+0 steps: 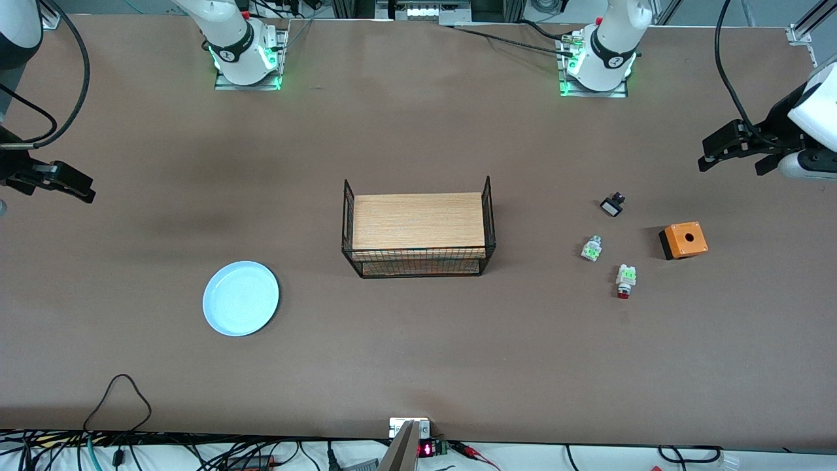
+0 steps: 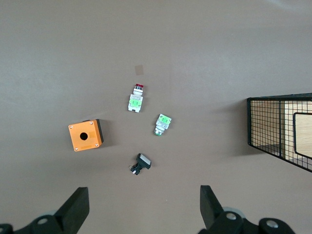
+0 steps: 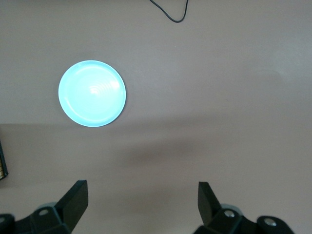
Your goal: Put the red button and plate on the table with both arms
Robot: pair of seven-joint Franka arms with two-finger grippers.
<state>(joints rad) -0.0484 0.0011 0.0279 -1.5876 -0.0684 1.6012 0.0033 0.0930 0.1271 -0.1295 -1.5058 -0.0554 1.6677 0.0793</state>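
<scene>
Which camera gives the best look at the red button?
The left wrist view: the red button lies in open sight on the table, its red cap and white-and-green body distinct, ahead of the open left claw. The front view shows it smaller, beside the orange box. The right wrist view misses it.

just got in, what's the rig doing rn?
Nothing is held yet. Both arms wait with open end effectors: the left end effector hangs above the table near the red button, the right end effector near the plate. Button and plate lie on the table at either end of the rack.
</scene>
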